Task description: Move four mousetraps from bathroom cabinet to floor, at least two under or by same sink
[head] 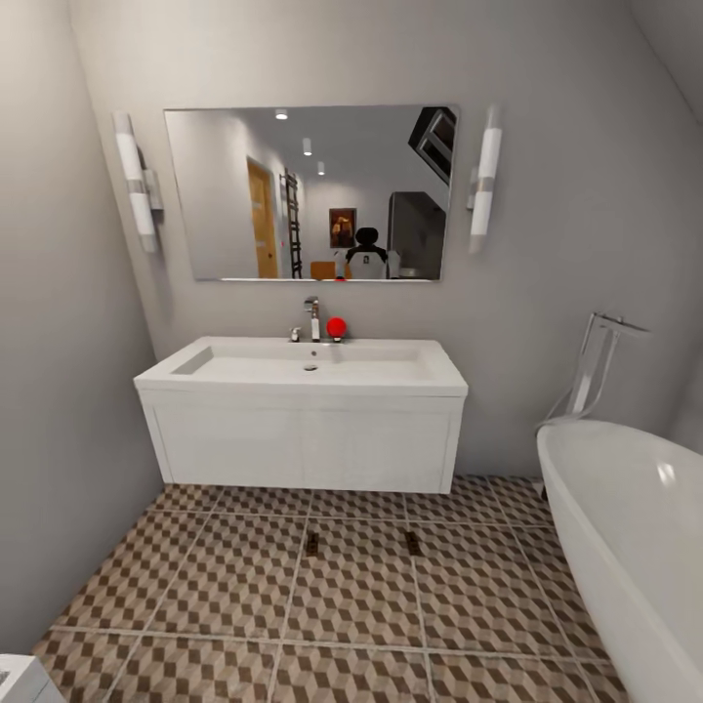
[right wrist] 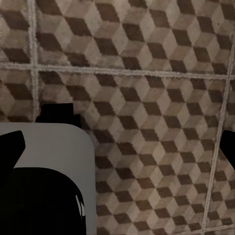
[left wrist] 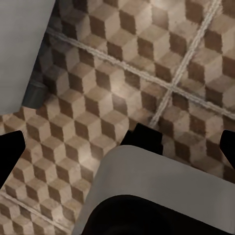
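1. Two mousetraps are seen lying flat on the bathroom floor [head: 351, 605], just in front of the bathroom sink [head: 303, 366]: one mousetrap [head: 312, 544] toward the left, the other mousetrap [head: 414, 544] toward the right, well apart from each other.
2. Two are counted on the tiles; the other two of the four are not accounted for, so the task is judged about half done.
3. The step in hand is judged to be a return for the remaining pair. The next move calls for the base to be turned toward the cabinet.
4. One sink, one chrome faucet [head: 311, 318], one red ball [head: 336, 327], one mirror [head: 308, 193], two wall lights and one bathtub [head: 635, 537] are counted.
5. The left gripper [left wrist: 117, 147] and right gripper [right wrist: 117, 147] are held over bare tile, fingers spread wide, nothing pinched.
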{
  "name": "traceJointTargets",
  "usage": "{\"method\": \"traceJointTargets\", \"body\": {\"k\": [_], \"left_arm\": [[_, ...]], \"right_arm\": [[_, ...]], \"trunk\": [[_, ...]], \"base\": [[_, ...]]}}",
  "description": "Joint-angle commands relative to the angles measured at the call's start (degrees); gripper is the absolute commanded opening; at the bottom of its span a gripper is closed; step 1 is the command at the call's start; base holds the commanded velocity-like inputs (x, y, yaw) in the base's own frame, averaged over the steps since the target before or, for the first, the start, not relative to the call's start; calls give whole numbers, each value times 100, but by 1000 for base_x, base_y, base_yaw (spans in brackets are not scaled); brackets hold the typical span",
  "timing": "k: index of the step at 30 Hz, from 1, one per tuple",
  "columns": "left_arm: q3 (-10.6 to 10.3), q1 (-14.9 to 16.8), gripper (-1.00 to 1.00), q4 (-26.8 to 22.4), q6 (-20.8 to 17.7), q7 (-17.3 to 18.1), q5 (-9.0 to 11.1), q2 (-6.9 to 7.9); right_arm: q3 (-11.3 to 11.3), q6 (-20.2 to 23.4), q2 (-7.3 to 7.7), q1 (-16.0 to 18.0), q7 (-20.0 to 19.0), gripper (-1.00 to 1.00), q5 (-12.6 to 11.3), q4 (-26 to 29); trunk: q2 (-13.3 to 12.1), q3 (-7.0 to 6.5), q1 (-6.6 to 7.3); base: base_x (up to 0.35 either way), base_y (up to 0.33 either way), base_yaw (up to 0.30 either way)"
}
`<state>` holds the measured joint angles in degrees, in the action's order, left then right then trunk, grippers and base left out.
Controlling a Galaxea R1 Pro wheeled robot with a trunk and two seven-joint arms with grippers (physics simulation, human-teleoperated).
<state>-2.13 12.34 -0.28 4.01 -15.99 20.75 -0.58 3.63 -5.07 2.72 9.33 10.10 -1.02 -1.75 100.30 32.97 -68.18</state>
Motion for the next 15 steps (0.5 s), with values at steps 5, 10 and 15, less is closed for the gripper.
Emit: {"method": "traceJointTargets", "body": {"k": [5,10,15], "left_arm": [[-24,-12,100,6,43,-11,66,12],[-24,-27,100,3,53,-10,72,17],[-24,-36,100,2,61,-9,70,3]], "right_arm": [[34,-36,0,-4,13,100,-11,-18],[33,-42,0,-8,11,100,-12,-18],[33,-57,0,-9,10,100,-12,-18]], "trunk": [[3,6,1],[3,6,1],[3,6,1]], "base": [[0,0,221],[0,0,251],[0,0,264]]}}
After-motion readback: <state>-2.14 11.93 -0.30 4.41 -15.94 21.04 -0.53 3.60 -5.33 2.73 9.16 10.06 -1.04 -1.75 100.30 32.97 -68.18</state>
